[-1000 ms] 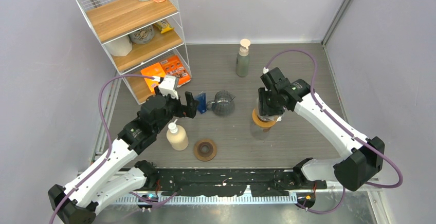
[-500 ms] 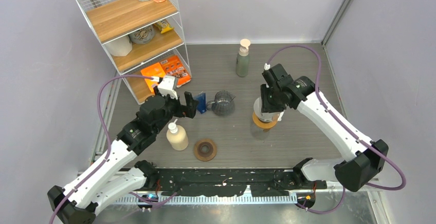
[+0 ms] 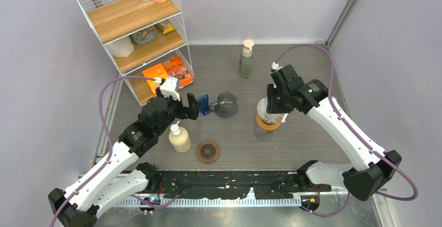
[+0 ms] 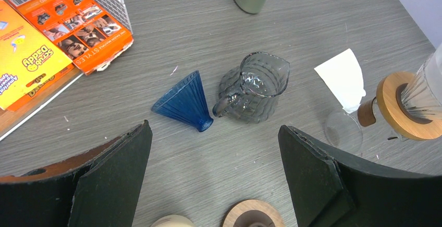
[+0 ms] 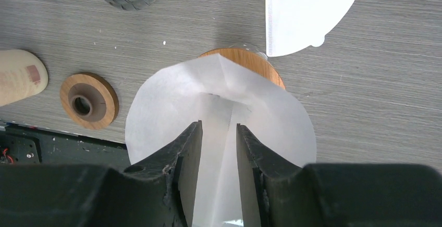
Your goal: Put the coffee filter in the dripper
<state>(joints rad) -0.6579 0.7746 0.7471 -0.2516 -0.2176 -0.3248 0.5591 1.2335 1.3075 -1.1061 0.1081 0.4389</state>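
The white paper coffee filter [image 5: 219, 107] sits opened as a cone in the glass dripper, whose wooden collar [image 5: 255, 63] shows behind it. The collar also shows in the top view [image 3: 268, 124] and the left wrist view [image 4: 388, 107]. My right gripper [image 5: 219, 125] hovers just above the filter, jaws a narrow gap apart and pinching nothing; it also shows in the top view [image 3: 274, 107]. My left gripper [image 4: 213, 128] is wide open and empty over the table, left of the dripper; in the top view [image 3: 193, 105] it is near the blue cone.
A second flat white filter [image 5: 307, 8] lies beyond the dripper. A blue ribbed cone [image 4: 182, 102] and a grey glass pitcher [image 4: 255, 89] lie mid-table. A cream soap bottle [image 3: 180, 138], wooden ring [image 3: 208, 151], green bottle [image 3: 246, 59] and shelf rack [image 3: 140, 34] stand around.
My right gripper has drawn back up from the dripper, uncovering more of the white filter. The left arm has not moved.
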